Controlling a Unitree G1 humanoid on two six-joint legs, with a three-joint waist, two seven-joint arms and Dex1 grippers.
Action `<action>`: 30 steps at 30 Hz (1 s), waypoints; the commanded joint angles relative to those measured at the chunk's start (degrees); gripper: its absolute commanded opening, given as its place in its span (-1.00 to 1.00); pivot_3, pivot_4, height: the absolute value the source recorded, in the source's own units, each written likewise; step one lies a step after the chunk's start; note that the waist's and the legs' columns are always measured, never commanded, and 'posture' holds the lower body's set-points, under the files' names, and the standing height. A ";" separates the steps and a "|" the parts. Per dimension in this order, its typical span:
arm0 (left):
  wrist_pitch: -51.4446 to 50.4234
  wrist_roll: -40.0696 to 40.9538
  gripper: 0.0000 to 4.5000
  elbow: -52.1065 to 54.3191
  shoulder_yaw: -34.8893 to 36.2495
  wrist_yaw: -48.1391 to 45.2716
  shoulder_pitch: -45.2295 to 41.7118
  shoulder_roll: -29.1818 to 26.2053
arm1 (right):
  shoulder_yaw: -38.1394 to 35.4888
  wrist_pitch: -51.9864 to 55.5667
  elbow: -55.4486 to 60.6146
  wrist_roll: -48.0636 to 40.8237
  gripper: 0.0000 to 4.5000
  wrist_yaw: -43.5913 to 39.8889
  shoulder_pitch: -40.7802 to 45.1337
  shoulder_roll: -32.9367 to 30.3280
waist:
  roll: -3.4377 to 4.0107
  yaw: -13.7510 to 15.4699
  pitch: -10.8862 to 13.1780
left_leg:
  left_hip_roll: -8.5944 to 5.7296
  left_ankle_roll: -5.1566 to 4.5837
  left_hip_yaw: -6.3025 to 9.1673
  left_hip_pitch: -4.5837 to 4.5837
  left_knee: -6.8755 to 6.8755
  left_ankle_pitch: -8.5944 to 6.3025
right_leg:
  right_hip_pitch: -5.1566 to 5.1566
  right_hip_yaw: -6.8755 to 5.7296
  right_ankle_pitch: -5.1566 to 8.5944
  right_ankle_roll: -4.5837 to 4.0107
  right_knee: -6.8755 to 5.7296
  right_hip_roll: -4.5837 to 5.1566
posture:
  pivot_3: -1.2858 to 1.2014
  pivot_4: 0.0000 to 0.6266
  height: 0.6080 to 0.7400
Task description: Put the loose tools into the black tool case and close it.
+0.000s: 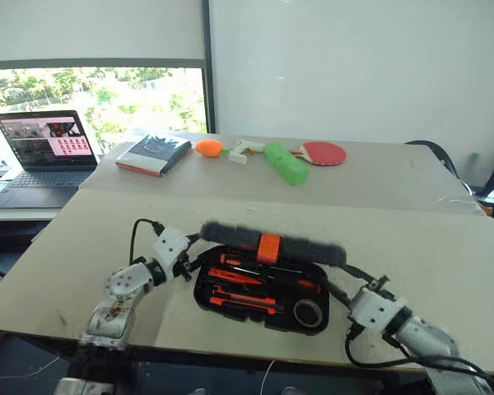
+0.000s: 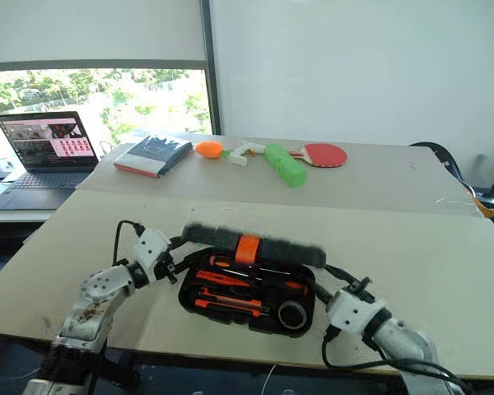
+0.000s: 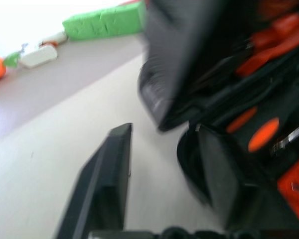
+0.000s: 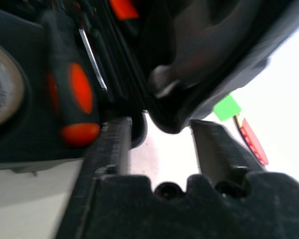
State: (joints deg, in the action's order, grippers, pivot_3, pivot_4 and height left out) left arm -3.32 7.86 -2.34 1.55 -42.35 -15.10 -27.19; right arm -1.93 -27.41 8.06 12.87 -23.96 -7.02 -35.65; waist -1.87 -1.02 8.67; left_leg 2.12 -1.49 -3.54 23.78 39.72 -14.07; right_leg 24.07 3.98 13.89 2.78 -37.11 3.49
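1. My left gripper [image 3: 159, 164]: at the case's left end, near the table's front edge. Its fingers [image 3: 104, 184] stand apart with bare tabletop between them; they hold nothing. I read it as open.

2. My right gripper [image 4: 159, 139]: at the case's right end, by the front edge. The two fingers [image 4: 109, 144] are spread, a gap of table showing between them, and the case's corner sits just beyond the tips. No grip that I can make out; open.

3. Black tool case [image 1: 259, 296]: lying on the near table [image 1: 428, 247], close to its front edge and about midway along it, between my two grippers. The lid [image 1: 272, 243] is partly raised along the case's far side and blurred; the orange latch [image 1: 268, 247] shows at the middle of its edge. The case is not shut.

4. Loose tools [image 1: 243, 288]: seated in the moulded slots of the lower tray. I count black-and-orange handles in rows and a round tape measure [image 1: 307, 313] at the tray's right front corner. I cannot tell each tool apart.

5. Far table, toward its back edge, left to right: dark book [image 1: 154, 153], orange ball [image 1: 207, 148], small white item [image 1: 240, 151], green foam block [image 1: 285, 163], red paddle [image 1: 323, 153].

6. Laptop [image 1: 45, 156]: open, screen lit, on a separate surface off the far left corner.
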 commanded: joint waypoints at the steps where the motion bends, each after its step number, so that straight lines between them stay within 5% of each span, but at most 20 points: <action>1: -2.64 2.87 0.72 6.86 4.52 -0.64 3.86 -3.88 | -3.87 0.46 7.67 -3.07 0.63 -2.35 -4.74 -2.70 | 0.00 0.13 0.00 | 0.01 0.00 0.00 -0.02 0.00 0.00 | -0.01 0.00 0.00 0.00 0.00 0.01 | 0.03 -0.52 0.94; 4: -5.79 5.44 1.00 10.29 8.30 -2.32 8.09 -8.12 | -6.75 4.70 14.33 -9.61 0.98 -7.60 -11.26 -6.21 | 0.00 0.19 0.00 | 0.06 0.00 -0.01 -0.03 -0.01 0.00 | -0.02 0.00 0.01 -0.02 0.00 0.02 | 0.03 -0.52 0.94; 7: -14.82 11.22 1.00 11.03 14.51 -6.60 11.25 -15.17 | -11.30 15.77 23.97 -23.94 0.98 -17.43 -23.57 -11.68 | 0.00 0.44 0.00 | 0.28 0.01 -0.04 -0.05 -0.02 -0.01 | -0.05 -0.03 0.05 -0.07 0.00 0.01 | 0.03 -0.52 0.94; 11: -18.02 12.84 1.00 6.26 14.21 -11.40 8.65 -20.92 | -11.72 24.00 29.45 -30.40 0.98 -22.06 -29.51 -14.45 | -0.17 0.38 -0.04 | 0.52 0.02 -0.08 -0.27 -0.04 -0.01 | -0.19 -0.16 0.17 -0.29 0.04 -0.09 | 0.03 -0.52 0.94; 15: -16.43 10.38 1.00 -0.53 8.37 -13.68 -0.64 -20.38 | -8.32 28.98 31.18 -31.87 0.98 -24.64 -28.50 -15.03 | -0.28 0.81 0.00 | 0.54 0.04 -0.21 -0.92 -0.03 -0.02 | -0.82 -0.16 0.61 -0.31 0.12 -0.04 | 0.03 -0.52 0.94; 18: -13.93 7.94 1.00 -6.78 2.92 -16.03 -9.08 -18.10 | -5.75 32.40 31.61 -32.22 0.68 -25.60 -25.44 -15.00 | -0.42 1.19 -0.04 | 0.52 0.05 -0.26 -0.93 -0.02 -0.02 | -0.84 -0.17 0.60 -0.33 0.14 -0.06 | 0.03 -0.52 0.94; 26: -2.37 0.06 -0.36 -25.89 -8.87 -23.61 -28.19 -10.68 | 2.12 37.06 29.31 -28.25 -0.59 -26.98 -14.43 -15.07 | -0.51 1.50 -0.06 | 0.35 0.11 -0.49 -0.39 -0.04 -0.13 | -0.45 -0.17 0.28 -0.29 0.15 -0.28 | 0.03 -0.52 0.94; 29: 2.02 -2.06 -0.88 -32.86 -10.77 -25.04 -33.01 -7.72 | 4.34 37.95 28.02 -27.06 -1.00 -26.81 -11.45 -14.30 | -0.52 1.66 -0.06 | 0.30 0.10 -0.48 -0.23 0.00 -0.13 | -0.32 -0.18 0.28 -0.27 0.16 -0.28 | 0.03 -0.52 0.94; 30: 3.20 -2.68 -0.98 -34.96 -11.22 -25.33 -34.26 -6.90 | 4.84 38.20 27.63 -26.83 -1.00 -26.79 -10.63 -14.06 | -0.52 1.64 -0.06 | 0.30 0.10 -0.47 -0.18 0.01 -0.13 | -0.29 -0.18 0.28 -0.26 0.16 -0.28 | 0.03 -0.52 0.94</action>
State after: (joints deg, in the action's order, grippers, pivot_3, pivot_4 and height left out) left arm -3.25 6.50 -34.63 -9.47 -66.85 -47.15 -34.48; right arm 2.32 10.26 35.73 -14.27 -50.76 -18.46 -50.06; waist -2.39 0.62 8.61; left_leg 2.41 -1.39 -4.01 23.71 39.75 -14.20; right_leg 23.87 3.80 14.17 2.53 -36.96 3.21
